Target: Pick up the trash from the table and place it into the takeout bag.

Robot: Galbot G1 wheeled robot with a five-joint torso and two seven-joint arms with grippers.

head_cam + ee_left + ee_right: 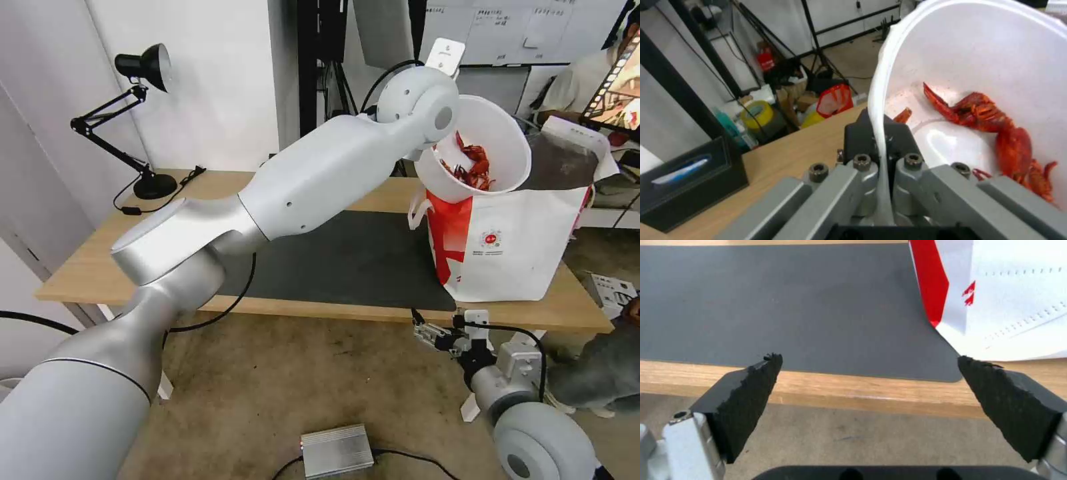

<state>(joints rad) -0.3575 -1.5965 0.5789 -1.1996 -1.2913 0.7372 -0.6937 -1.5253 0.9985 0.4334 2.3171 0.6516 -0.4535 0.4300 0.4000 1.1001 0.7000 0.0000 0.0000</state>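
pinching the white bowl by its rim in the left gripper, tilted mouth-sideways directly above the takeout bag, right gripper gaping empty below the table edge.

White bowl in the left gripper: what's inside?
Red crayfish shells lie against the wall of the tilted white bowl, pinched at its rim by the left gripper. Anything beneath the shells is covered.

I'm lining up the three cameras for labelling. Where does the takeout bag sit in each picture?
Head view: takeout bag stands at the table's right end, under the tilted bowl.
Left wrist view: not in it.
Right wrist view: its red-and-white lower corner at upper right.
Shared landmark: the dark mat it stands on.
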